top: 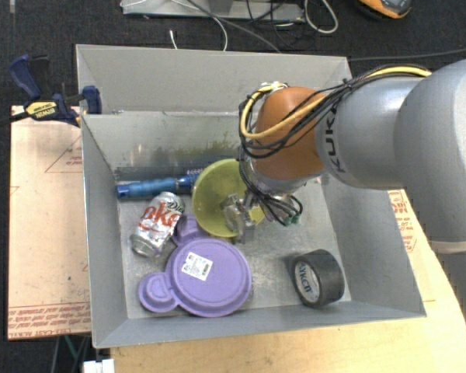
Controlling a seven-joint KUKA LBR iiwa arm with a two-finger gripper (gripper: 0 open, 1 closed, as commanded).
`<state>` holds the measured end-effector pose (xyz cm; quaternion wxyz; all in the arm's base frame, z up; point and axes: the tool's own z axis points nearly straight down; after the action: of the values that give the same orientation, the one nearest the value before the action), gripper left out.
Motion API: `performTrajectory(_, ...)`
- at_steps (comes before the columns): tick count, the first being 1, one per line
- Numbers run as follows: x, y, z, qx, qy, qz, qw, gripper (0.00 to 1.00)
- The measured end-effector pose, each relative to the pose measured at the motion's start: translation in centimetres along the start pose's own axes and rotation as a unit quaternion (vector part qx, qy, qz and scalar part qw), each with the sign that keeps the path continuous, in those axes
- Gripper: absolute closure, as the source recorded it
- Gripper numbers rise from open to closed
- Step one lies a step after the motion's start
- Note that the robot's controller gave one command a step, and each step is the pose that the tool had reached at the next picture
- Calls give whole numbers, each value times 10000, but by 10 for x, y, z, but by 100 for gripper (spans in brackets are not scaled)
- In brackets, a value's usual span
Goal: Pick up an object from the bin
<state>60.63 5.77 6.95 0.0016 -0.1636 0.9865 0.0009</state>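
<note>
My gripper (pixel 237 215) reaches down at the right rim of a yellow-green bowl (pixel 210 194) lying on its side in the middle of the bin. Its fingers sit at the bowl's edge; whether they clasp the rim is hidden. A crushed silver and red soda can (pixel 157 224) lies left of the bowl. A purple round lid (pixel 204 277) with a white label lies just in front of the gripper.
A blue pen-like tube (pixel 154 185) lies along the back wall. A black tape roll (pixel 317 278) stands at the front right. The arm with its orange cover and cables hangs over the bin's right half.
</note>
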Motion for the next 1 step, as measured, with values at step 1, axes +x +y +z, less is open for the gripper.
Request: performTrajectory(1, 0, 0, 0, -1, -2, 3, 10000, 100)
